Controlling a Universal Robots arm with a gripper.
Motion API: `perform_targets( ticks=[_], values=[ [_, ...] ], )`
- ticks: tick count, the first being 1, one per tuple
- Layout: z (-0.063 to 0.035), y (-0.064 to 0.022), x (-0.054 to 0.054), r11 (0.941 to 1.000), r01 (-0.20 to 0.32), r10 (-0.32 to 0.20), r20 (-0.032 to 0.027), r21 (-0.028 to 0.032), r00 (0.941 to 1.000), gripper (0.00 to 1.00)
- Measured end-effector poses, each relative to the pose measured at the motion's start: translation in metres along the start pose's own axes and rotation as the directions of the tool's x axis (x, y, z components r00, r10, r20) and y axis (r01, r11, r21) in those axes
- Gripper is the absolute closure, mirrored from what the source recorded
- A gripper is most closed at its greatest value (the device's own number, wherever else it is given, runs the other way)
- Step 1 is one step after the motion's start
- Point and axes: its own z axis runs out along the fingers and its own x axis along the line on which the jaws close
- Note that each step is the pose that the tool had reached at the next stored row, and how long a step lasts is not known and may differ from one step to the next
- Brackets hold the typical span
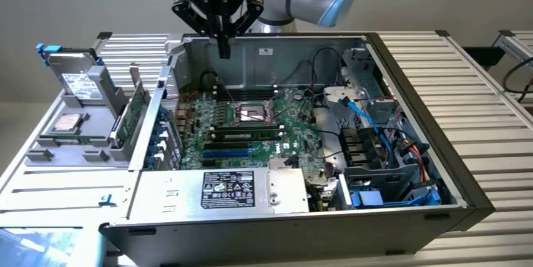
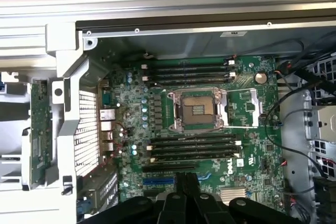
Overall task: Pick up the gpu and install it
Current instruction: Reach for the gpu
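Claw (image 1: 222, 46) closed on nothing, hovering over the motherboard in the open PC case (image 1: 266, 61).
Exterior view: motherboard (image 1: 288, 120) at 5 o'clock below it; gpu (image 1: 125, 117) on edge in grey rack (image 1: 79, 148) outside the case, 8 o'clock, well apart.

I see an open grey metal computer case (image 1: 275, 61) holding a large green motherboard (image 1: 266, 117) and a silver labelled power supply box (image 1: 224, 190); silver hard drives (image 1: 79, 84) sit outside it.

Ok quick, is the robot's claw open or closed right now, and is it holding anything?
Gripper: shut, holding nothing, above the open computer case; the gpu stands outside the case.
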Motion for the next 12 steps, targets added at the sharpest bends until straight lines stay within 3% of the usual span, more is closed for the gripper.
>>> perform_targets(
  ticks=[12],
  values=[
    [0.0013,-0.0004,0.046,1.0,0.002,-0.002,0.0001,0.001,1.0,0.88]
  ],
)
